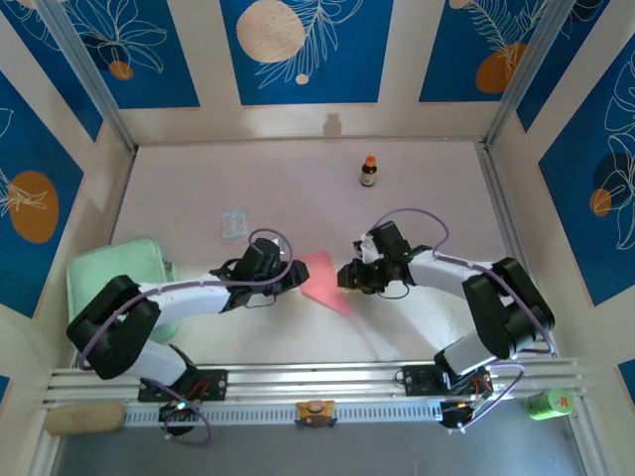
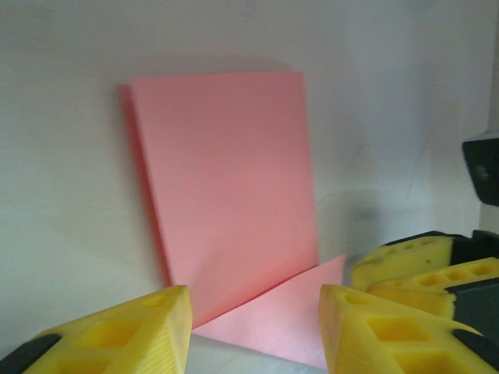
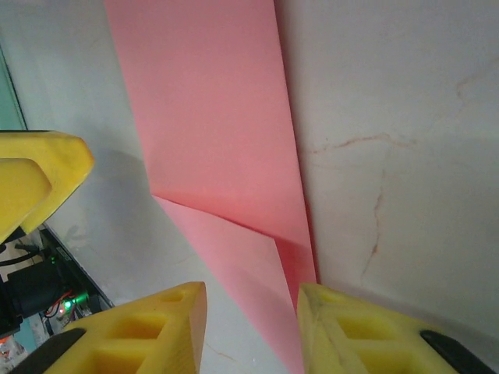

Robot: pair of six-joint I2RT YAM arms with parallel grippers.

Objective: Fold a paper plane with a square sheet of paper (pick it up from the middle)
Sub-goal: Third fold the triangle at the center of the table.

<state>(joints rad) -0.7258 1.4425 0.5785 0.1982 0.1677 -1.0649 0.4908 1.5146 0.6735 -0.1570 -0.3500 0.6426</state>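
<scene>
Left hand (image 1: 301, 270) beside creased pink paper (image 1: 325, 281)

Both arms reach inward, left fingers (image 2: 132, 331) and right fingers (image 3: 366, 335) spread apart.

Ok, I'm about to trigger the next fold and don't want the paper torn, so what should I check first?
1. Sheet of paper lying on the table between both claws: ok.
2. Left claw open, straddling the paper's folded flap: ok.
3. Right claw open, straddling the paper's narrow end: ok.
4. Existing fold pressed flat: cannot tell.
5. Clearance between the two claws: cannot tell; they are close.
6. Small bottle and pale packet apart from the paper: ok.
</scene>
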